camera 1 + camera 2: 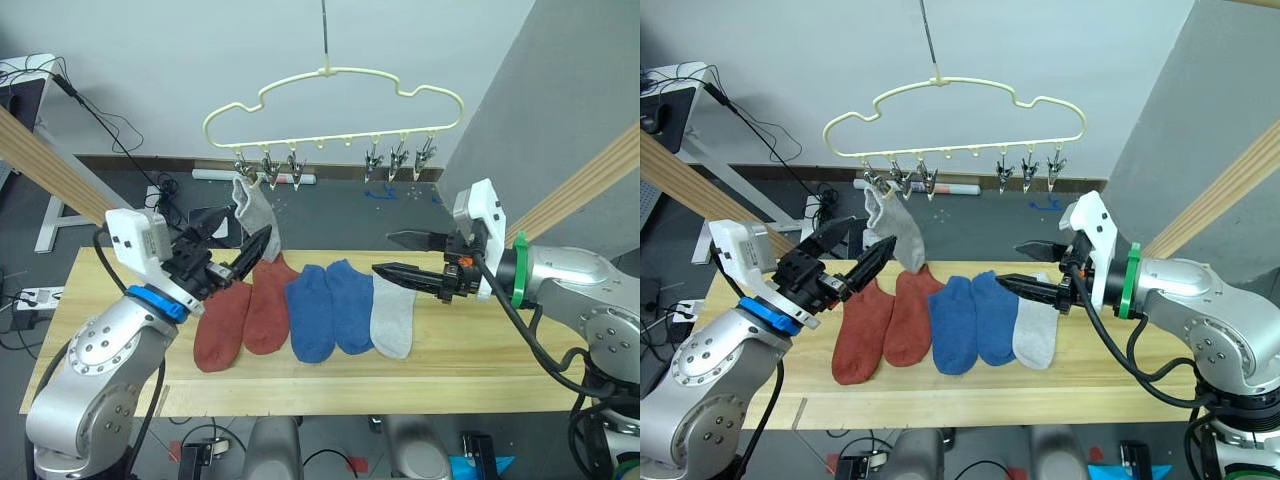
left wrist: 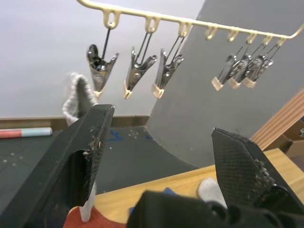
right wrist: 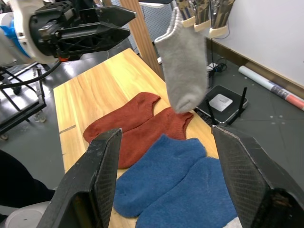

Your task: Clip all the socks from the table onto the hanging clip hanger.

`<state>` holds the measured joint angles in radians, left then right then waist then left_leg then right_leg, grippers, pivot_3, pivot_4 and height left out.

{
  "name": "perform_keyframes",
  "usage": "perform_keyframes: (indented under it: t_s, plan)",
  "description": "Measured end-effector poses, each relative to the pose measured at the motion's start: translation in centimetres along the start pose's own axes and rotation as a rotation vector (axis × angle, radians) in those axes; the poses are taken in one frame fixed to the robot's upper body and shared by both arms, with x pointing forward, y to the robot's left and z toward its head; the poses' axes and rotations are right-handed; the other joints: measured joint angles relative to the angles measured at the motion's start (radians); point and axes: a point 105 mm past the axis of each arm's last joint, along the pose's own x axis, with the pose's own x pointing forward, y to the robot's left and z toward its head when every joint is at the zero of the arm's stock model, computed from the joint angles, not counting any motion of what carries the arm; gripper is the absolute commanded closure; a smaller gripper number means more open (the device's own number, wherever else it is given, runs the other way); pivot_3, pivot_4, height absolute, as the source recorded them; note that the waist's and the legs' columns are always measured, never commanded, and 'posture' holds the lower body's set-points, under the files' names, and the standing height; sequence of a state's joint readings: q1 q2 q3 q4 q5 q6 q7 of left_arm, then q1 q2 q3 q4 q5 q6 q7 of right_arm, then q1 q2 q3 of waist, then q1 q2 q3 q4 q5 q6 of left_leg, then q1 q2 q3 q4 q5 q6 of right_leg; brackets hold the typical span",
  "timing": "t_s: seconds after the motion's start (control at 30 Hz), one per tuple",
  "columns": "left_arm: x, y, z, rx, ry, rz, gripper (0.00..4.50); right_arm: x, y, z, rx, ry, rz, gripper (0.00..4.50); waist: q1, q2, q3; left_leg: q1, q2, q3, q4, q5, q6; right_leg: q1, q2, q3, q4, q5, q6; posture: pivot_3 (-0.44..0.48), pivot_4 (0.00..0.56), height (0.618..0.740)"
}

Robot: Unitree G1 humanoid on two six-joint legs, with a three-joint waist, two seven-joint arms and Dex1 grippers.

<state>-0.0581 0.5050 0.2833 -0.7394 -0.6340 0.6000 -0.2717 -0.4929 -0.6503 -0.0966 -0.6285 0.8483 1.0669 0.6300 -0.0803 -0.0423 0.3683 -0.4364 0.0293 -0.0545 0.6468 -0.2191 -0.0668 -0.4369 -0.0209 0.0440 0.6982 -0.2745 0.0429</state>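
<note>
My left claw (image 1: 232,240) part open, empty, by hung grey sock (image 1: 254,206) | my right claw (image 1: 402,255) part open, empty | clip hanger (image 1: 335,105) at 12 | five socks (image 1: 305,310) on bench (image 1: 470,360)

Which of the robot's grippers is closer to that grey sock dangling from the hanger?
The left gripper. It is open right beside the hanging grey sock, just below the clips. The right gripper is open farther off, over the grey sock on the table.
</note>
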Motion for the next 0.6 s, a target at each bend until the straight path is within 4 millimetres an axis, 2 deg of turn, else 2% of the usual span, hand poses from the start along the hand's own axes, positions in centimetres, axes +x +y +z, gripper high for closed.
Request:
perform_keyframes:
  t_s: [0.07,0.2,0.37,0.47,0.57,0.6]
  plan:
    - [0.5,-0.1,0.1,0.004,-0.027,0.034,0.73,-0.1,0.0,0.0,0.000,0.003,0.004,1.35,0.000,0.000,0.000,0.000,0.000,0.000,0.000,0.000,0.000,0.000,0.000,0.000,0.000,0.001,0.001,-0.106,0.315,0.740]
    - [1.0,-0.6,-0.2,-0.001,-0.040,0.062,0.06,0.0,0.3,0.3,0.000,-0.007,0.015,1.35,-0.001,0.000,0.000,0.000,0.000,0.000,0.001,0.000,0.001,0.001,0.000,0.000,0.000,0.001,0.001,-0.115,0.326,0.740]
    - [2.2,-0.8,-0.5,-0.010,-0.058,0.093,0.06,0.0,0.5,0.6,-0.005,-0.008,0.012,1.35,-0.001,0.000,0.000,0.000,0.000,0.000,0.001,0.001,0.001,0.001,0.000,0.000,0.000,0.002,0.001,-0.120,0.335,0.740]
    - [2.5,-1.3,-0.5,-0.006,-0.075,0.088,0.66,-0.1,0.7,0.6,-0.009,-0.008,0.012,1.35,-0.001,0.000,0.000,0.000,-0.001,0.000,0.001,0.001,0.001,0.001,0.000,0.001,0.000,0.002,0.001,-0.128,0.346,0.740]
    - [2.5,-1.2,-0.4,-0.006,-0.083,0.096,1.58,-0.1,0.7,0.6,-0.001,-0.003,0.013,1.35,-0.002,0.000,0.000,0.001,0.000,0.000,0.000,0.001,0.001,0.001,0.001,0.000,0.000,0.002,0.001,-0.130,0.349,0.740]
    - [2.5,-1.2,-0.5,-0.005,-0.080,0.099,1.58,-0.1,0.8,0.6,-0.002,-0.001,0.013,1.35,-0.002,0.000,0.000,0.001,0.000,0.000,0.001,0.001,0.001,0.001,0.001,0.000,0.000,0.002,0.001,-0.132,0.351,0.740]
